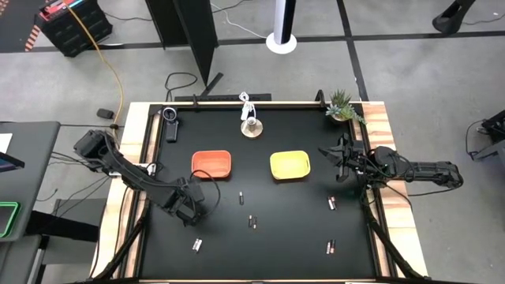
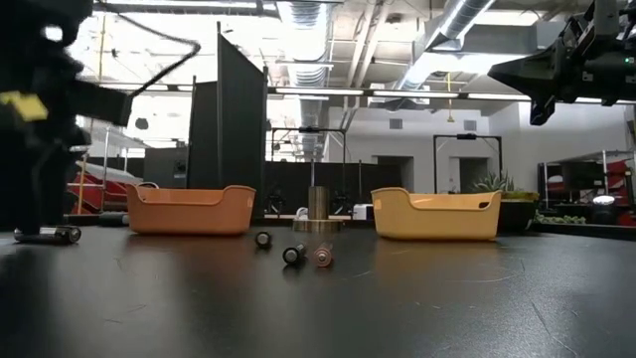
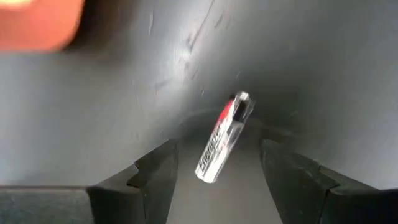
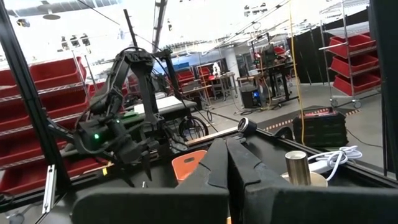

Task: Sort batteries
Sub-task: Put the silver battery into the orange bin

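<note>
The left claw hangs low over the black desk, on the near side of the orange tray. Its two fingers are spread wide. A silvery-white battery with a red band lies flat on the desk between them. Nothing is touching it. Another pale battery lies nearer the front edge of the desk than that claw.

The orange tray sits left of the middle of the desk. The yellow tray sits to the right of the orange tray with a gap between them. A small battery lies on the desk near the orange tray, toward the front. A darker pair lies farther toward the front. Behind the gap between the trays stands a round metal-and-wood thing with a white cable.

Two more pairs of dark batteries lie far to the right of the orange tray, past the yellow one. One is nearer the trays and one is nearer the front edge.

The right claw is raised above the desk, right of the yellow tray. Its fingers are pressed together with nothing between them. A small green plant stands at the back right corner of the desk.
</note>
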Controlling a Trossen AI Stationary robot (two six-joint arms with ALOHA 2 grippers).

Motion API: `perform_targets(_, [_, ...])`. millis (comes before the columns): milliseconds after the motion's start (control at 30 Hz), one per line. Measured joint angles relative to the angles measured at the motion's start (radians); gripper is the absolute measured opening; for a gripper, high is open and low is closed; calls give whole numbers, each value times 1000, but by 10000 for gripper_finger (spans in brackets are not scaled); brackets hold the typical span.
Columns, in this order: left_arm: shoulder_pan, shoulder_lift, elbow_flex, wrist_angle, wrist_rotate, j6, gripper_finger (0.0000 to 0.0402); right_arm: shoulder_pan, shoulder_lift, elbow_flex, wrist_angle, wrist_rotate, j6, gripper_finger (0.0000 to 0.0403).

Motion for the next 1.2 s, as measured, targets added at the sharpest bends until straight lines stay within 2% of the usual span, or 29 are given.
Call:
perform_targets(133, [0, 32, 2, 5, -4, -5, 219, 0, 0, 0, 0, 0, 0, 6])
perform_targets(233, [-1, 40, 2, 11, -4, -6, 200, 0, 0, 0, 0, 0, 0, 6])
perform_targets(567, [-1, 42, 1, 71, 7, 4, 76, 0, 0, 0, 0, 0, 0, 6])
perform_targets(700, [-1, 42, -1, 85, 17, 6, 41, 0, 0, 0, 0, 0, 0, 6])
perform_targets(967, [0, 42, 0, 92, 28, -20, 39, 0, 0, 0, 0, 0, 0, 6])
perform_targets(1200, [1, 45, 60, 41, 37, -6, 38, 0, 0, 0, 0, 0, 0, 6])
